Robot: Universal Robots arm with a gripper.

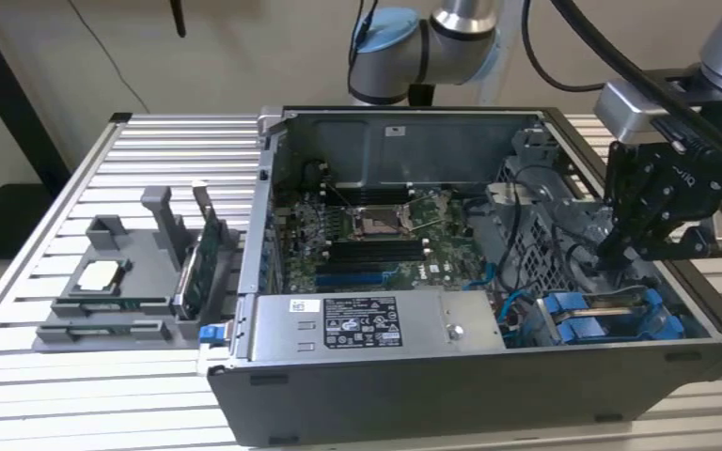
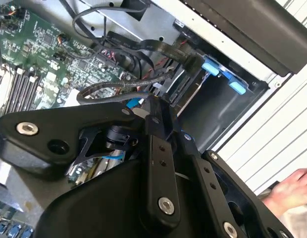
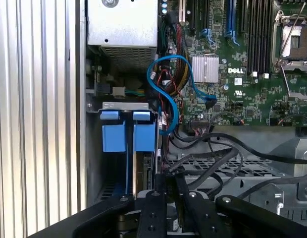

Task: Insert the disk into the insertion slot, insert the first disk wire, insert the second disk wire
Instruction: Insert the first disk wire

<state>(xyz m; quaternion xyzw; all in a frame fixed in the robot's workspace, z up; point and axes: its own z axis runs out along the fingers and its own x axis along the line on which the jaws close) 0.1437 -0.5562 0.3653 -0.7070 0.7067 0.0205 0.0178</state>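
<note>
The disk sits already in the slot. The claw hangs close by it among black wires; it is clenched, nearly shut. Probably wiring: keep the plug square, push gently

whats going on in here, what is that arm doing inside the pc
A robot arm's gripper reaches down into an open computer case, at the end with the drive cage. It is closest to the blue-framed disk, which looks seated in its bay there. A blue cable loops loose nearby. In the second wrist view, a person's hand rests outside the case.
</note>
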